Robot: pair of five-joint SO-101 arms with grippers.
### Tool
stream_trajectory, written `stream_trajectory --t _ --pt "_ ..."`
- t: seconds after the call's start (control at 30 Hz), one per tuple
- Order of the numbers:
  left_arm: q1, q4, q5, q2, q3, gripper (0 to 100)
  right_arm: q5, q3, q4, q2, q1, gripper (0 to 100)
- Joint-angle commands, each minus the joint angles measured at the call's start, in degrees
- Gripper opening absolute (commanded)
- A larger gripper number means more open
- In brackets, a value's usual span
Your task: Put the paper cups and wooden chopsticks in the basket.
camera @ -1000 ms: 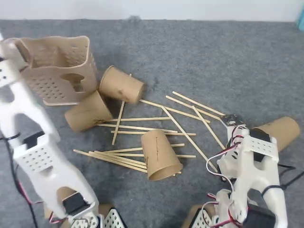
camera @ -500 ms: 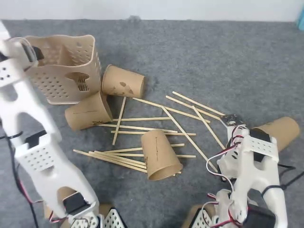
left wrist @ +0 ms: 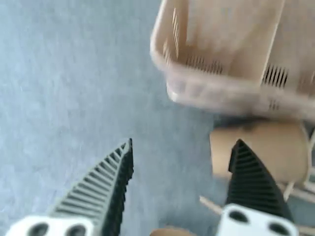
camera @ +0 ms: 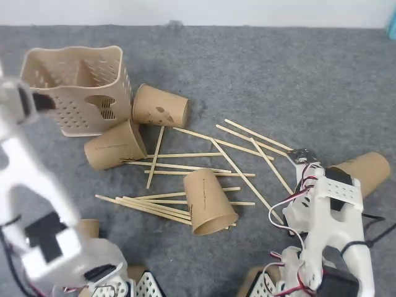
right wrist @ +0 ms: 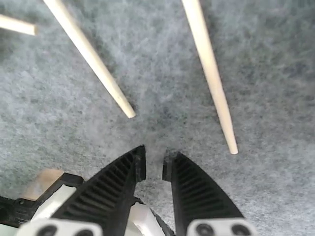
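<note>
Matt plastic basket [camera: 69, 112], rough felt mat [camera: 278, 74]

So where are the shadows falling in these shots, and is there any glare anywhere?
High view: soft, even light, no glare; the middle paper cup casts just a faint shadow on the grey mat. Right wrist view: a darker shadow patch lies on the mat ahead of the right gripper, between two chopsticks. Left wrist view: shadow sits under the basket, beside a lying cup.
</note>
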Motion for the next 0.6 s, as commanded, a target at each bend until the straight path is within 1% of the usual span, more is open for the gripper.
stream_trajectory --t 0.0,0.07,0.23,0.3,0.37,0.5,0.57 --pt "-3.34 0.44 -5.80 -10.64 13.05 30 0.97 -0.18 -0.40 -1.80 -0.48 6.9" --pt "-4.92 0.62 -12.75 -12.75 19.56 30 0.97 -0.18 -0.40 -1.80 -0.48 6.9" --pt "-8.97 0.53 -37.01 -14.59 35.38 30 0.97 -0.18 -0.40 -1.80 -0.48 6.9" --pt "-10.11 0.62 -47.56 -14.68 39.69 30 0.97 -0.18 -0.40 -1.80 -0.57 6.9" --pt "-11.25 0.62 -56.18 -14.68 42.77 30 0.97 -0.18 -0.40 -1.80 -0.57 6.9" --pt "-13.27 0.44 -64.26 -14.24 43.82 30 0.97 -0.18 -0.40 -1.80 -0.57 6.9" --pt "-14.59 1.14 -66.37 -14.42 43.91 30 0.97 -0.18 -0.40 -1.80 -0.57 6.9"
